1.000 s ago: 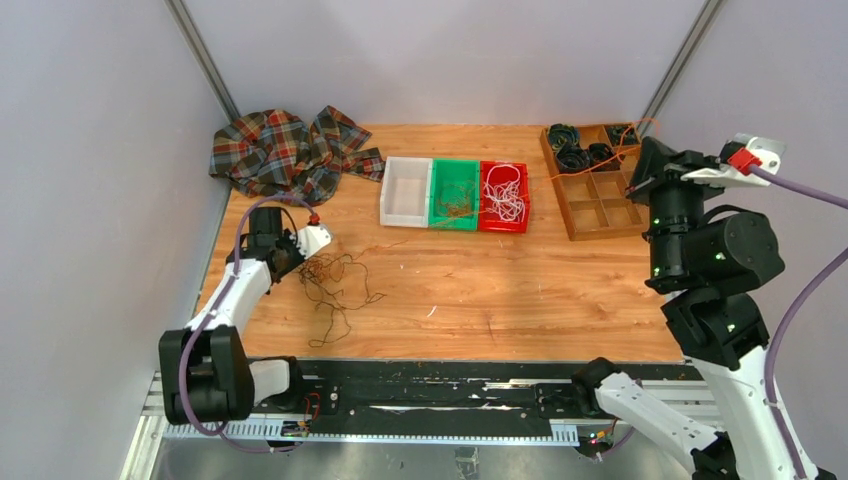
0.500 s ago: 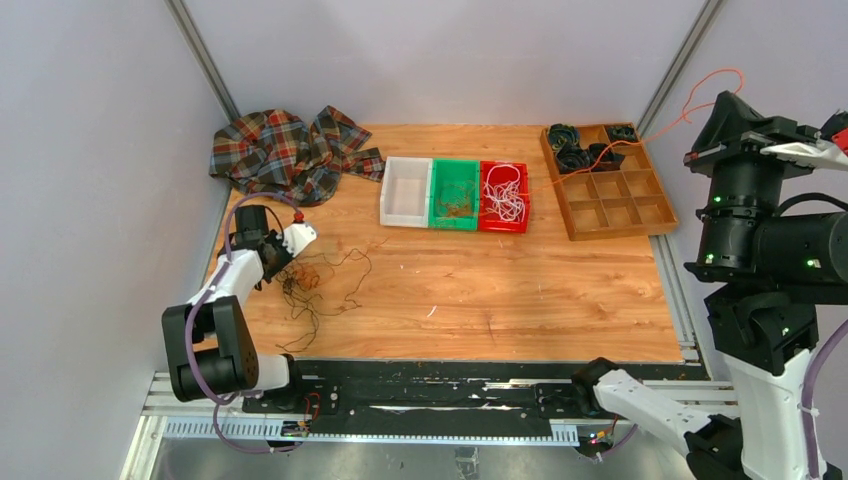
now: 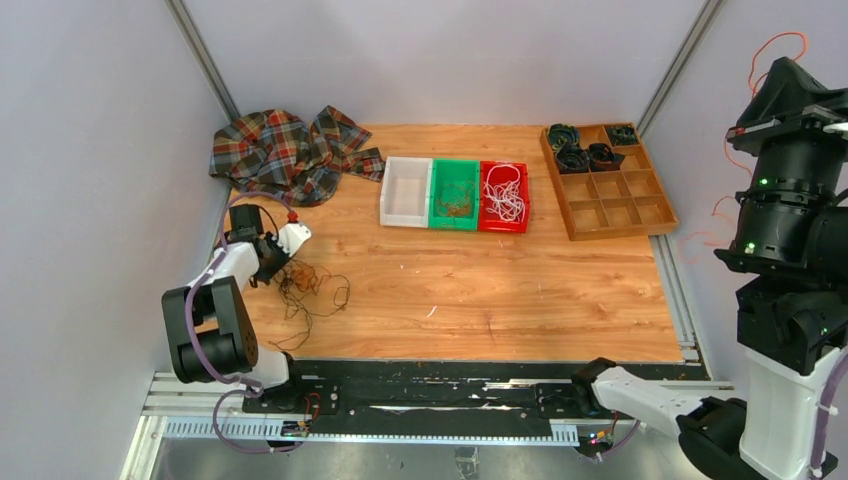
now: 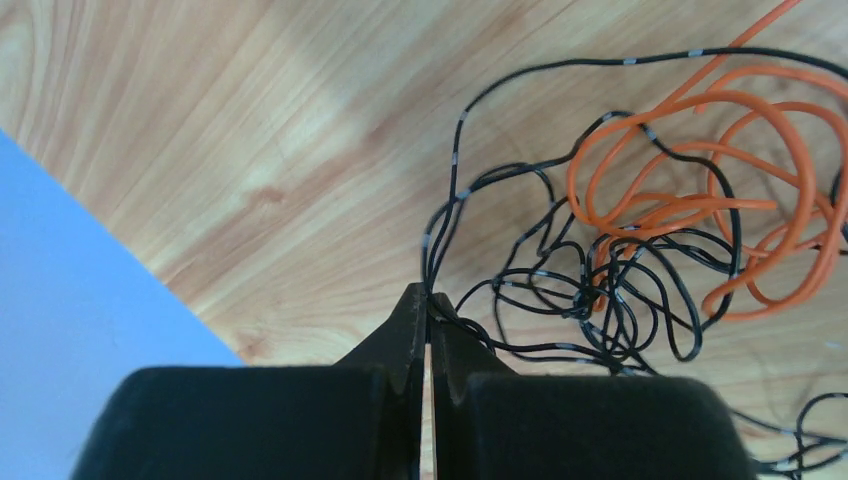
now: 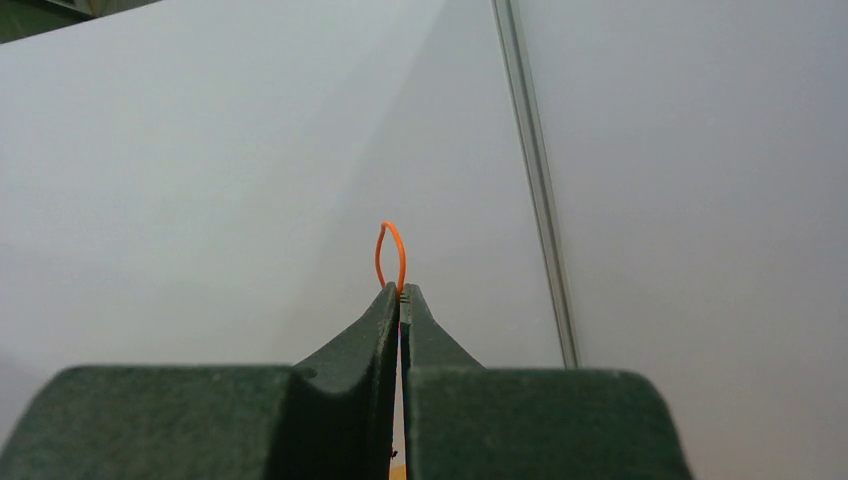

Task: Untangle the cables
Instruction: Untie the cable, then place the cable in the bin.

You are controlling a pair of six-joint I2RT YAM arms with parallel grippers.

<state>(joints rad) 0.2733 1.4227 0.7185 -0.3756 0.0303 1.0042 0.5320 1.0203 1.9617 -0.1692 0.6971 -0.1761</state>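
Right wrist catches just one orange cable loop (image 5: 388, 224).

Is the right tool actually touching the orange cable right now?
Touching. The right wrist view shows the right tool shut on the orange cable, with a small loop poking out from between its tips.

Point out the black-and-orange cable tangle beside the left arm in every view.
Top external: the tangle lies on the wooden table, near its left edge, right beside the left gripper.
Left wrist: it fills the right half, a black strand running into the shut left gripper.
Right wrist: not in it; only the right gripper shut on an orange cable.
Shared landmark: the left gripper, in the top and left wrist views.
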